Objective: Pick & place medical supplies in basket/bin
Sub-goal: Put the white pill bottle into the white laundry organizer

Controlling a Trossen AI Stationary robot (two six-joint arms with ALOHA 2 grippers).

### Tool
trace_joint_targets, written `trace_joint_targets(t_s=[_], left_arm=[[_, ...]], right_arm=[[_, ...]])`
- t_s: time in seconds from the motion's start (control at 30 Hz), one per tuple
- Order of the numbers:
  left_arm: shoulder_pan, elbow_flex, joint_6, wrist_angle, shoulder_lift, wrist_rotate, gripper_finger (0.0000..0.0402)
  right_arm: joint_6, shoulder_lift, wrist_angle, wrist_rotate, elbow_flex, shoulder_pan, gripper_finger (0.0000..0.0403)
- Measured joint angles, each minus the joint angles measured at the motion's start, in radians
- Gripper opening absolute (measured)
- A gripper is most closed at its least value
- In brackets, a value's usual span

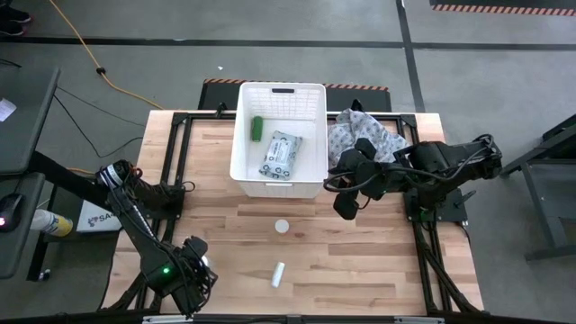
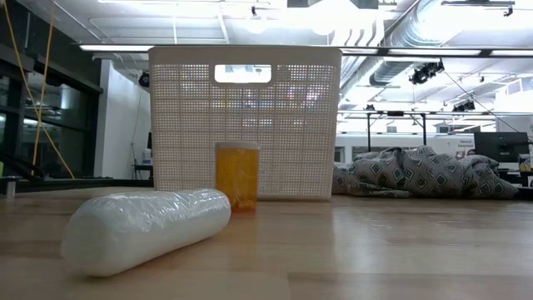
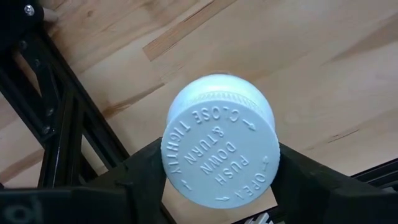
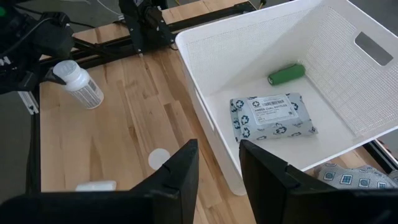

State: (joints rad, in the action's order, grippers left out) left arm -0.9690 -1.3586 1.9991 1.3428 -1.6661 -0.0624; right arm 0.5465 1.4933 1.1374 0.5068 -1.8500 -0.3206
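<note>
The white lattice bin [image 1: 279, 184] stands at the table's far middle. In it lie the grey-green wipes packet [image 1: 281, 155] and the green cylinder [image 1: 256, 126]; both also show in the right wrist view, packet [image 4: 273, 117] and cylinder [image 4: 286, 73]. An orange vial with a white cap [image 1: 283, 226] stands upright in front of the bin. A small white tube [image 1: 278, 274] lies on its side near the table's near edge. My left gripper [image 1: 200, 266] sits near the table's near left corner, shut on a white-capped bottle [image 3: 221, 146]. My right gripper [image 4: 217, 174] hovers open by the bin's right near corner. My left gripper pinches the white-capped bottle between its two fingers [image 3: 140, 171], one on either side just below the cap [image 3: 221, 146]. The cap faces back toward the wrist, and the white body [image 4: 87, 94] points away from the fingers. Whether the bottle touches the table, I cannot tell.
A grey patterned cloth [image 1: 364, 135] lies heaped at the bin's right side, under my right arm. Black frame rails [image 1: 175, 126] run along the table's left and right edges. Bare wood lies between the bin and the near edge, around the vial and the tube.
</note>
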Motion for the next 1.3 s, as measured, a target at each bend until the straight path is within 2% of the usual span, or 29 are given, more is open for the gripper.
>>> trace_joint_targets(t_s=[0.17,0.33,0.53,0.67,0.83,1.2,1.3], left_arm=[[0.000,0.000,0.000,0.001,0.000,0.000,0.0302],[0.000,0.000,0.000,0.001,0.000,-0.007,0.0271],[0.000,0.000,0.000,-0.002,0.000,-0.033,0.0273],[0.000,0.000,0.000,-0.004,0.000,-0.036,0.0292],[0.000,0.000,0.000,-0.004,0.000,-0.040,0.0271],[0.000,0.000,0.000,-0.012,0.000,-0.110,0.0283],[0.000,0.000,0.000,-0.012,0.000,-0.136,0.0272]], right_arm=[[0.000,0.000,-0.013,0.000,0.000,0.000,0.0108],[-0.002,0.000,-0.034,0.000,0.000,0.000,0.0108],[-0.004,0.000,-0.042,0.000,0.000,0.000,0.0108],[-0.004,0.000,-0.044,0.000,0.000,0.000,0.0108],[-0.004,0.000,-0.045,0.000,0.000,0.000,0.0108],[-0.005,0.000,-0.045,0.000,0.000,0.000,0.0108],[-0.005,0.000,-0.045,0.000,0.000,0.000,0.0108]])
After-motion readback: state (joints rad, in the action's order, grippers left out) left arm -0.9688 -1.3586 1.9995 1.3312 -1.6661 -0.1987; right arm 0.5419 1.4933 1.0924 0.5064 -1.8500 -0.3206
